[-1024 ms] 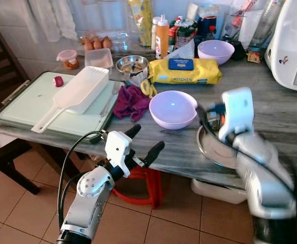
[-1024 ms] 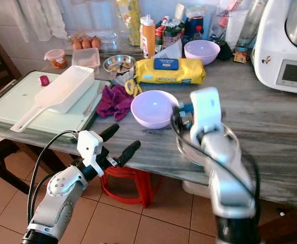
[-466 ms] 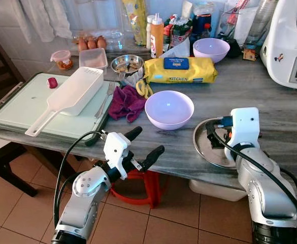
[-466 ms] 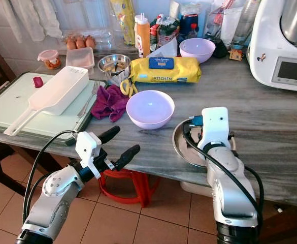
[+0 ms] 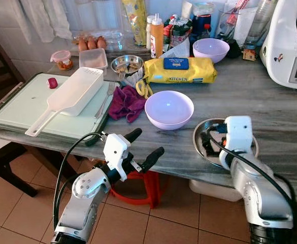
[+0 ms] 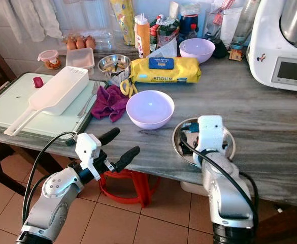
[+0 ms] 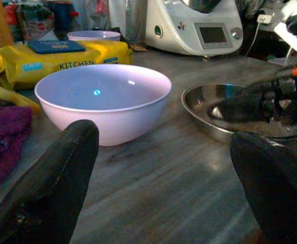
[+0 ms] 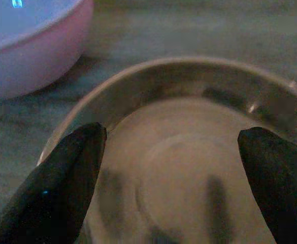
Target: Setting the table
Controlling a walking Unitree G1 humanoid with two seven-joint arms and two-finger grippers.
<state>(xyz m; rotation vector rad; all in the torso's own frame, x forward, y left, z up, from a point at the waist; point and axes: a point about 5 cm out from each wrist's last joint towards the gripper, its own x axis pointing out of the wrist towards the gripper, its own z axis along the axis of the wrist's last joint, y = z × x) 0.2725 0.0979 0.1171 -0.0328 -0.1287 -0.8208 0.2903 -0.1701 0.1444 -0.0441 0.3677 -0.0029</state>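
The steel plate sits near the front edge of the grey desk, just beside the lilac bowl — on that bowl's right, apart from it. The right tool hangs over the plate's hollow, its two black fingers spread wide and gripping nothing. The left tool hovers off the desk's front edge, short of the bowl, likewise spread and empty. Left of the bowl lies a purple cloth, and beyond the bowl a yellow wipes pack.
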